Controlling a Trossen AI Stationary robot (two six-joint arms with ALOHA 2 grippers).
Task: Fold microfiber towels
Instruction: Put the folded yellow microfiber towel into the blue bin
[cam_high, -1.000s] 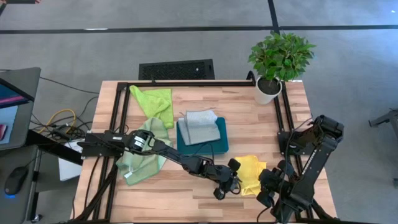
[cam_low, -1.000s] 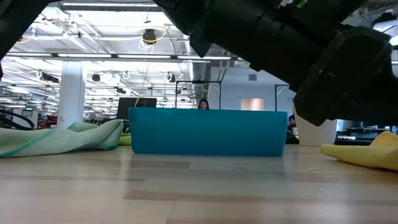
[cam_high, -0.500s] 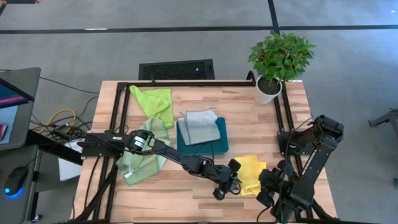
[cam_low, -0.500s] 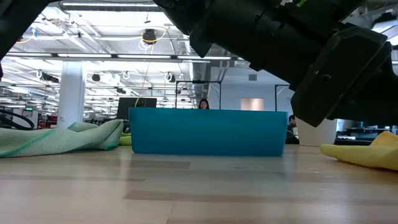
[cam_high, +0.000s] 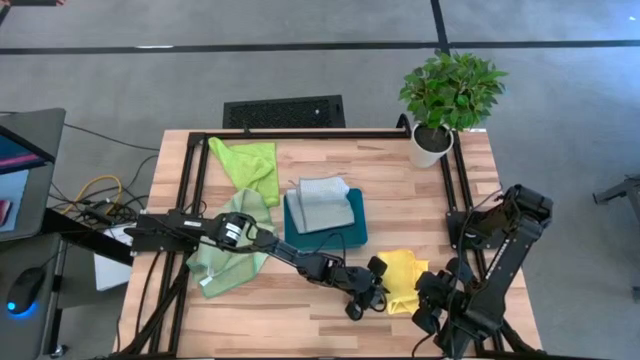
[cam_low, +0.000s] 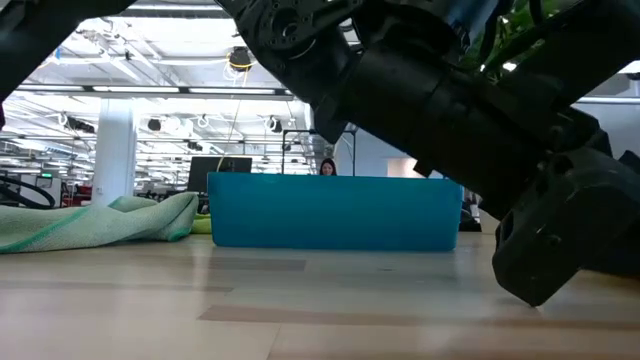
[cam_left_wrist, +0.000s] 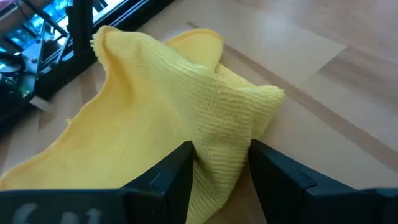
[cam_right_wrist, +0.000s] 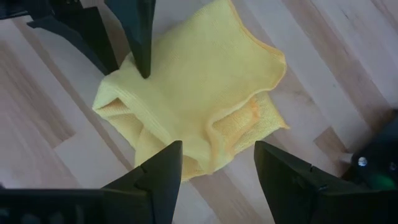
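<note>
Bare bench (cam_high: 260, 315) along the near edge, open for passage below the sage green towel (cam_high: 232, 255) and left of the left gripper (cam_high: 372, 292). Yellow towel (cam_high: 402, 280) hemmed in: left gripper with fingers (cam_left_wrist: 180, 177) spread around a raised fold on one side, right gripper (cam_high: 425, 300) with fingers (cam_right_wrist: 165, 171) apart well above its other edge. Left arm (cam_high: 260, 242) stretched across the middle, blocking the way between the teal tray (cam_high: 350, 235) and the near edge. Far right corner taken by a potted plant (cam_high: 448, 95); lime green towel (cam_high: 250, 165) over the far left. Open wood between plant and tray
</note>
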